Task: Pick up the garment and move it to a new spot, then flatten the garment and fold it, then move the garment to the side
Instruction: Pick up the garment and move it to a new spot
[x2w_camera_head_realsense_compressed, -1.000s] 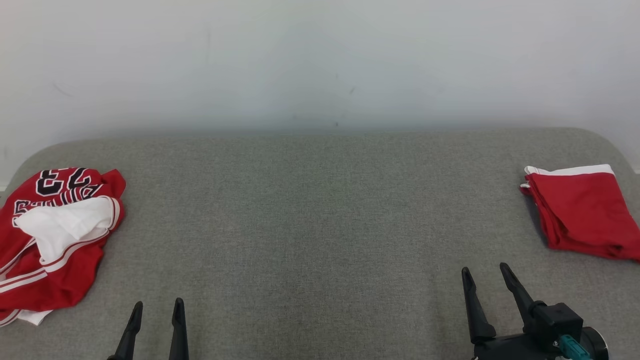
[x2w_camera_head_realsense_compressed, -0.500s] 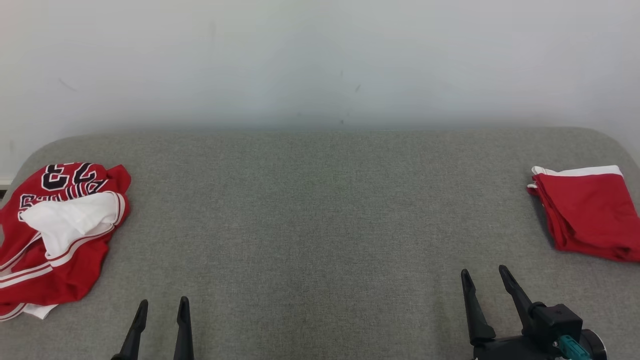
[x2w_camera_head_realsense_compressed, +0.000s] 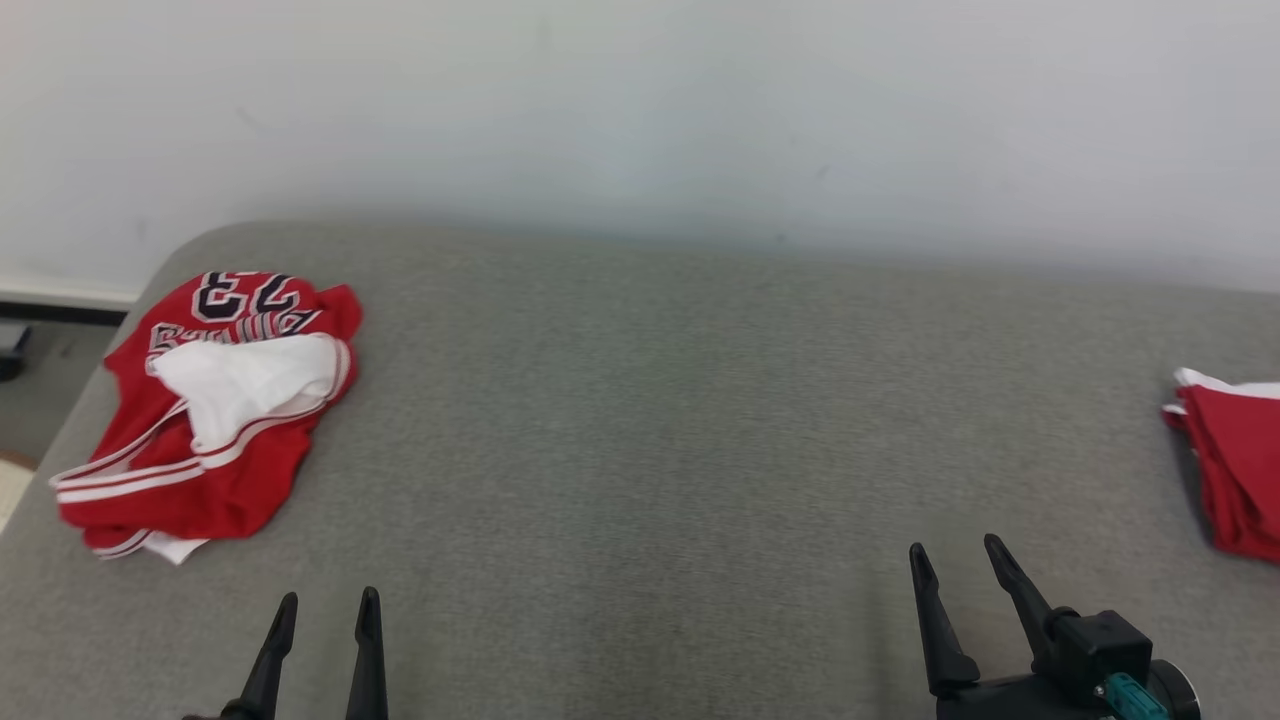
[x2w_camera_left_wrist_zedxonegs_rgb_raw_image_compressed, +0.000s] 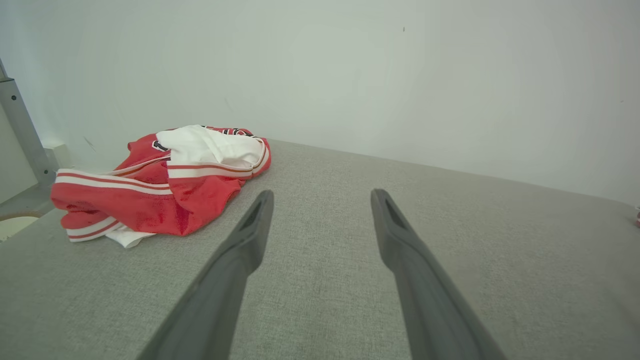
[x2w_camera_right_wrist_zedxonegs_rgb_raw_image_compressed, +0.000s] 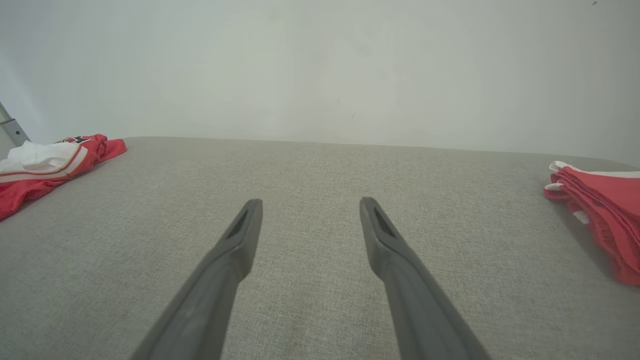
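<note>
My left gripper hangs released over the grey fabric surface, its two long dark fingers spread with nothing between them. My right gripper is likewise spread and empty, its fingers leaning toward eleven o'clock in the head view. The crumpled red basketball jersey lies at about eleven o'clock from my left gripper, near the surface's rounded far-left corner and well apart from both grippers. Its white inside is turned out on top, white stripes edge its hems, and dark numerals show upside down at its far end. A folded red garment with a white band sits at about two o'clock from my right gripper, cut off by the view's edge. A pale wall rises at twelve o'clock.
</note>
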